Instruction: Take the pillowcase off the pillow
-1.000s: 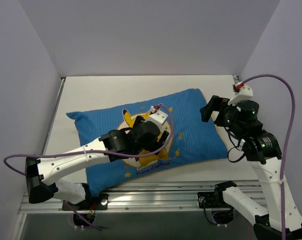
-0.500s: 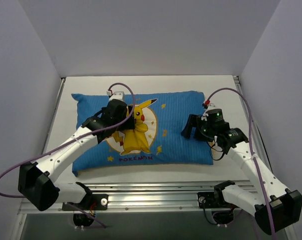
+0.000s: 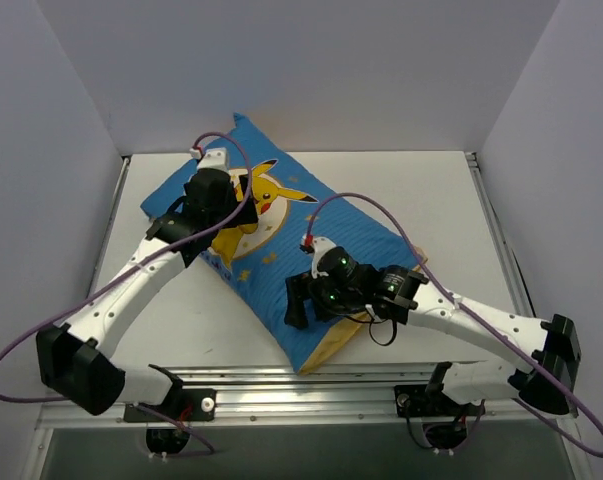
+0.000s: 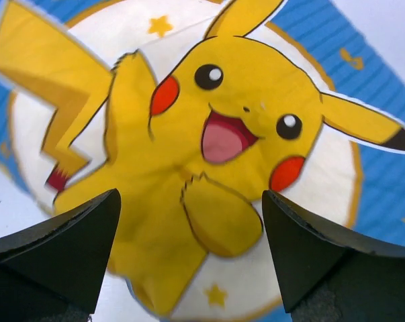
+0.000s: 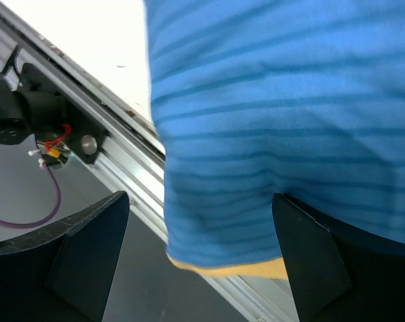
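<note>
Pillowcase (image 3: 266, 280) corner at table (image 3: 431, 190) front edge

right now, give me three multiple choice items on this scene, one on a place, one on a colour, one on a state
1. The left gripper is above: A the cartoon on the pillowcase; B a bowl; C a towel.
2. The lining at the pillowcase's near corner is: A red; B yellow; C green.
3. The left gripper's jaws are: A open; B shut on fabric; C out of view.

Answers: 1 A, its wrist view looks down at a slant on the cartoon. 2 B, a yellow edge peeks out below the blue fabric. 3 A, both fingers stand wide apart with nothing pinched between them.
</note>
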`<control>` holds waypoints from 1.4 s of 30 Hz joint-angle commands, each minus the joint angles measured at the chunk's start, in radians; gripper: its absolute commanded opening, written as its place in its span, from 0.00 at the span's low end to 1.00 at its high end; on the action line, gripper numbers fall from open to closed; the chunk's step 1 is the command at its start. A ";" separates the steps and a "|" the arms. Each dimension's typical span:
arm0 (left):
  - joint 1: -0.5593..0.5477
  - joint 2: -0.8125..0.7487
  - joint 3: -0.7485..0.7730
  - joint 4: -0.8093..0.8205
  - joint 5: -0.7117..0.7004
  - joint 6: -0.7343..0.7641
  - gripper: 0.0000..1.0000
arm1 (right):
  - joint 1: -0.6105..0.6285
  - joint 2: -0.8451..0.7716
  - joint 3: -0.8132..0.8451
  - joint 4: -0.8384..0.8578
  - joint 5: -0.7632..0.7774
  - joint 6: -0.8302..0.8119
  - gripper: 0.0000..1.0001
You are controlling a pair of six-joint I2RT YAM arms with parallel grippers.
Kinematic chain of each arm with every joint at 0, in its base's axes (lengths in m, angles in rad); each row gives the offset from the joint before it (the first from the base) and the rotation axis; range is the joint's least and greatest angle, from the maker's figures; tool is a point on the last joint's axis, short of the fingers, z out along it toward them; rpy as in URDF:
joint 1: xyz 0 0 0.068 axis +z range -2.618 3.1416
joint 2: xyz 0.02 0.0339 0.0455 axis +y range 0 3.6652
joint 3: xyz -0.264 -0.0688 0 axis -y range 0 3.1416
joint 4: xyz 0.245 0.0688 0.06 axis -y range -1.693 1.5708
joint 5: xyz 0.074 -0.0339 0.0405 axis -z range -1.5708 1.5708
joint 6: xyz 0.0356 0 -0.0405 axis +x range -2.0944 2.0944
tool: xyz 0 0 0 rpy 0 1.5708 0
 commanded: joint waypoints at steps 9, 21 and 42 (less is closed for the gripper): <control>0.016 -0.366 -0.166 -0.168 0.074 -0.157 0.94 | -0.206 0.055 0.478 -0.258 0.311 -0.267 0.93; 0.018 -0.319 -0.244 -0.137 0.159 -0.187 0.94 | -0.265 0.153 0.171 -0.065 0.035 -0.181 0.87; 0.019 -0.271 -0.296 -0.174 0.153 -0.096 0.96 | -0.276 0.099 0.175 -0.091 0.033 -0.178 0.82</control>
